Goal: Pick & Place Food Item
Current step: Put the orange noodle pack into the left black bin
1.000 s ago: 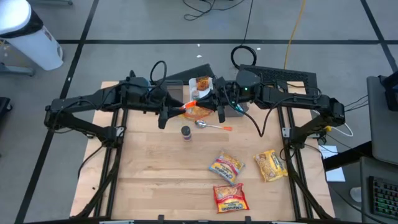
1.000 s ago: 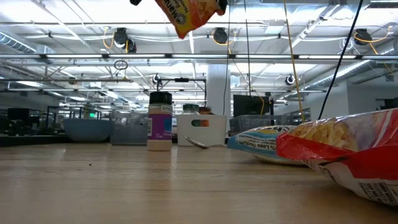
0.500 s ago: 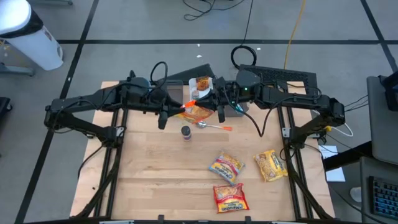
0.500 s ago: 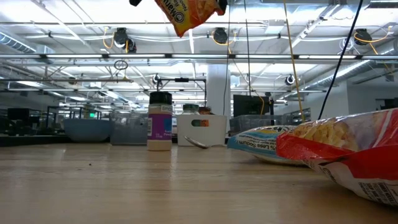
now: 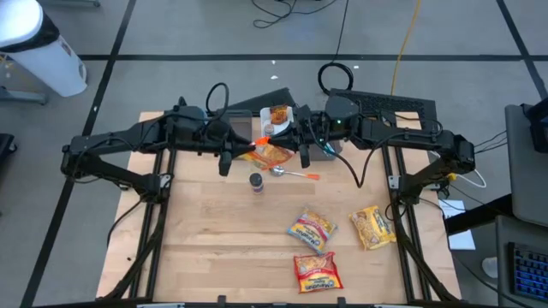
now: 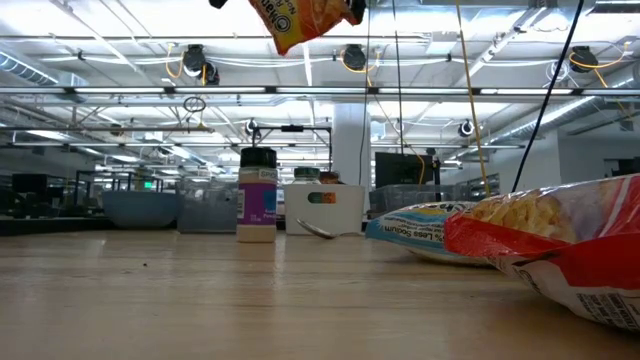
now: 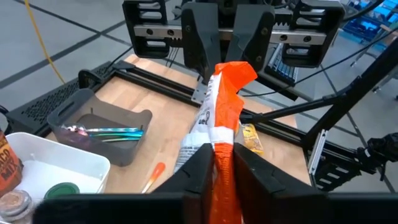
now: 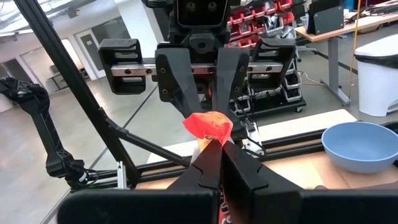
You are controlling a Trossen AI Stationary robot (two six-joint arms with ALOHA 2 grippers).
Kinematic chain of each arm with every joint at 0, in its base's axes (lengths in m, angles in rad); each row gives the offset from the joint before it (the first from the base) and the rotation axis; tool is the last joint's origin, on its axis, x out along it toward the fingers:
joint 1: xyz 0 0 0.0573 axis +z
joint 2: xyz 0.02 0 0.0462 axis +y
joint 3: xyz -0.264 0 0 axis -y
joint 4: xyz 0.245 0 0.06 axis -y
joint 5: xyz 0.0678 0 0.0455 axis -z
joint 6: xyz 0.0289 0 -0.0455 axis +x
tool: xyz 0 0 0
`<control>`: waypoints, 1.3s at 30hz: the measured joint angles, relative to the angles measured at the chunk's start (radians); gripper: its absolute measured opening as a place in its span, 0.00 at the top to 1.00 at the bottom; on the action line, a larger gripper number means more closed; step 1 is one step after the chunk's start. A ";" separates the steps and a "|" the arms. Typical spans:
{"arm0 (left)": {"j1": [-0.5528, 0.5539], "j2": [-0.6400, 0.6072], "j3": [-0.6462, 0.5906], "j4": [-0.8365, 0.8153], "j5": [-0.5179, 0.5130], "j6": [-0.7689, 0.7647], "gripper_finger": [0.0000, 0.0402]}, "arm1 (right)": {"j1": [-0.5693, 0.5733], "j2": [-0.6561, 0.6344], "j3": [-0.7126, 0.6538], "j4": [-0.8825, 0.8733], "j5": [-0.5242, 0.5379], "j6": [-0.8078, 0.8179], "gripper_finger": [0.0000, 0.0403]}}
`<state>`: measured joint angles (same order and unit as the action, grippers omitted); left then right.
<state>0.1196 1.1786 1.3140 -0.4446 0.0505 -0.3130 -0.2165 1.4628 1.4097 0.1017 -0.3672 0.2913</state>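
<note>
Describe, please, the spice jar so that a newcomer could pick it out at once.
Start at the wooden table and find the two claws meeting over its far edge. Just nearer than them stands a small spice jar, beside a spoon. It is an upright container among flat snack packets.

High overhead, low table-level; wrists face each other.

Open board is seen lower left of the high view; a spice jar (image 5: 256,182) and 3 packets (image 5: 312,229) crowd centre-right.
</note>
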 joint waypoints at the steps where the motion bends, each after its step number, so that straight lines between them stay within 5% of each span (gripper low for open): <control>1: 0.000 0.000 0.000 0.001 0.000 0.001 0.88 | 0.000 0.000 0.000 0.000 0.000 0.000 1.00; 5: 0.000 0.000 0.000 0.001 0.000 0.002 0.98 | 0.000 0.000 0.000 0.000 0.000 0.000 1.00; 20: 0.000 0.000 0.000 0.001 0.009 0.000 0.99 | 0.000 0.000 0.000 0.000 -0.004 0.000 0.98; 33: 0.000 0.000 0.000 0.000 0.015 -0.010 0.99 | -0.002 0.000 0.000 0.000 -0.083 0.072 0.49; 39: 0.031 -0.002 0.001 -0.056 0.065 -0.037 1.00 | -0.021 -0.033 0.002 -0.032 -0.108 0.074 0.36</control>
<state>0.1508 1.1770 1.3148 -0.5002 0.1157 -0.3496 -0.2373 1.4296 1.4113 0.0698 -0.4755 0.3649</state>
